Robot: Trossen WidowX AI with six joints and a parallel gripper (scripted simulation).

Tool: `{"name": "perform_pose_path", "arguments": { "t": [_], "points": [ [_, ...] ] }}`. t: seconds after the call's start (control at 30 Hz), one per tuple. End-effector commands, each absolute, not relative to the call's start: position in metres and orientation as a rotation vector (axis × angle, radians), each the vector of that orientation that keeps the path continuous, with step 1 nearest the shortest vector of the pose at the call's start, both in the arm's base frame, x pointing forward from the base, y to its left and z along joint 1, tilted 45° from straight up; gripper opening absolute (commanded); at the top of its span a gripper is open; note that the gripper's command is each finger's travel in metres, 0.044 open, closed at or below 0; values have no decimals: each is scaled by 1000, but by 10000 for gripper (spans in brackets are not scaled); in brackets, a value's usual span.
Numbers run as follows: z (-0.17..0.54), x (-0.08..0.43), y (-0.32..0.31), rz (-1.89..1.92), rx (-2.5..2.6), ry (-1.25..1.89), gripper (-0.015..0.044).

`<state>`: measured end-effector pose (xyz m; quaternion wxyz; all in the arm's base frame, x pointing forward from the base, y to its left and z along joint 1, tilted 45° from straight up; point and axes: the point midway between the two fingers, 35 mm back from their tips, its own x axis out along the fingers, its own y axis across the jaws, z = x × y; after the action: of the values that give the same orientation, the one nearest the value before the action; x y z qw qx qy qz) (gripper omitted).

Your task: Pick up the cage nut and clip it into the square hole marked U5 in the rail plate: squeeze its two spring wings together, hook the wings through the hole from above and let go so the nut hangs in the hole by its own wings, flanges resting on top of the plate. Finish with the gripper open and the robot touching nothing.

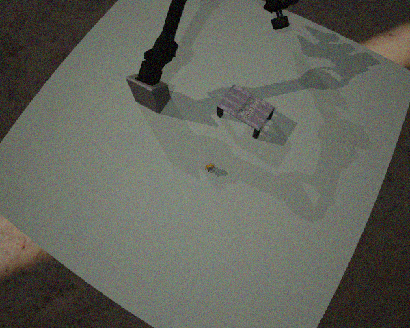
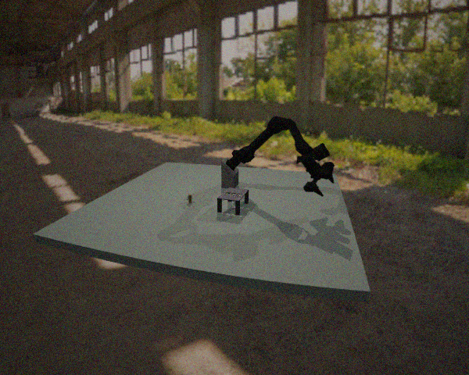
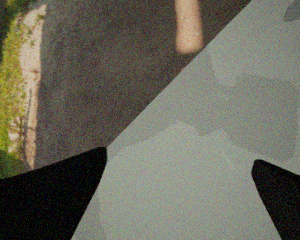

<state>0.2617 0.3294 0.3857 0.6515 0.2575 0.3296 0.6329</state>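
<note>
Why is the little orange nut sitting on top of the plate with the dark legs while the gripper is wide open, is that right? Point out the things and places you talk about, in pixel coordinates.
Not quite: the top view shows the nut (image 1: 210, 167) (image 2: 190, 198) on the table beside the plate (image 1: 245, 106) (image 2: 233, 194). The gripper (image 2: 313, 192) (image 3: 179, 160) is indeed wide open.

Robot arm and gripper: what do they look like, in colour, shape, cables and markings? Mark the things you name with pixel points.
The arm (image 1: 166, 40) (image 2: 260, 139) is black, with slim links and chunkier joints, on a grey block base (image 1: 144, 94) (image 2: 228, 177). The gripper (image 2: 318, 191) (image 3: 179, 160) is black too, its two fingers narrowing toward blunt, rounded tips. No cables or markings can be made out in this dim light.
</note>
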Motion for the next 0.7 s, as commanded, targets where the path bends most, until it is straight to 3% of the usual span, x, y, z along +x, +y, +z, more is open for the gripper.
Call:
{"name": "perform_pose_path", "arguments": {
  "t": [0.0,0.33,0.67],
  "points": [
    [349,321,300,1290,496,688,440],
    [254,414,210,1033,281,670,440],
    [153,454,93,858,66,746,440]
  ]
}}
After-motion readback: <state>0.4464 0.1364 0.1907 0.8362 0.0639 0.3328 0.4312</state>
